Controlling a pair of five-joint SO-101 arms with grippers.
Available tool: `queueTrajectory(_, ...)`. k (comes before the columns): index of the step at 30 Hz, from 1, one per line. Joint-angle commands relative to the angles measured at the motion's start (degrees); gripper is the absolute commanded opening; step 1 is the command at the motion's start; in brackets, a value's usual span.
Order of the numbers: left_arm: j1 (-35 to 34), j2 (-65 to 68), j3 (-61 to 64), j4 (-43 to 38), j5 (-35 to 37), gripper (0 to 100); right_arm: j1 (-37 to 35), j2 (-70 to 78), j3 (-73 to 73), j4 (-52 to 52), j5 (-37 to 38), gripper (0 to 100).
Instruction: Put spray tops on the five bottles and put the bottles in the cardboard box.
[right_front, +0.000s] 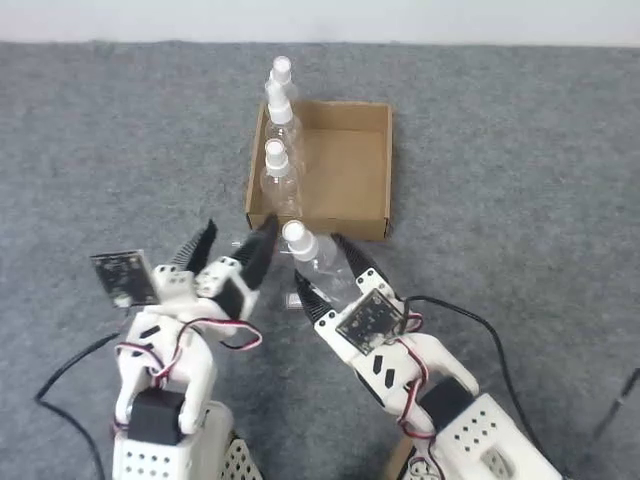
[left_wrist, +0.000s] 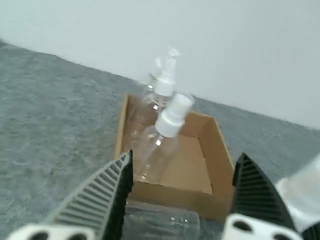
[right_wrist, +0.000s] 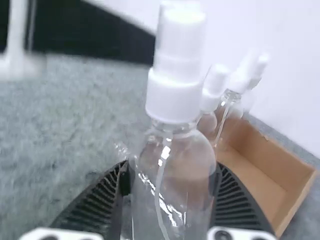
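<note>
At the lower left of the high view, my left gripper (right_front: 238, 238) hangs with its jaws spread wide and nothing between them. Just right of it, in the upper middle, sits the shallow brown cardboard box (right_front: 345, 170). Along its left wall stand what I count as three clear plastic bottles with white spray tops (right_front: 280, 185). Right of centre, my right gripper (right_front: 318, 263) has its jaws closed round the belly of a fourth clear bottle (right_wrist: 172, 165) with its white spray top (right_wrist: 177, 75) on. It is held over the grey felt desk (right_front: 520, 200), just below the box's near wall. I judge the bottle light, thin-walled and slick: squeeze hard and it dents, grip loosely and it slips. The mid-body hold looks right to me. The capped neck makes it top-heavy, so it should go down upright.
</note>
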Motion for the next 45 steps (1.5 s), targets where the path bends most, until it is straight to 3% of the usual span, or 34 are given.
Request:
queueTrajectory(1, 4.7, -1.0, -0.3, 1.1, -2.2, 30, 0.7, -8.0, 0.8, 6.0, -0.8, 13.3)
queueTrajectory(7, 7.5, -1.0, -0.6, 1.5, -2.2, 30, 0.4, -15.3, 0.9, 12.9, -0.8, 13.3)
queueTrajectory(21, 15.4, -1.0, -0.4, 2.8, -5.8, 30, 0.4, -15.7, 1.0, 13.4, -0.8, 13.2)
queueTrajectory(45, 15.0, -1.0, -4.3, 4.1, -7.1, 25, 0.7, -15.7, 1.3, 13.4, -0.8, 13.2)
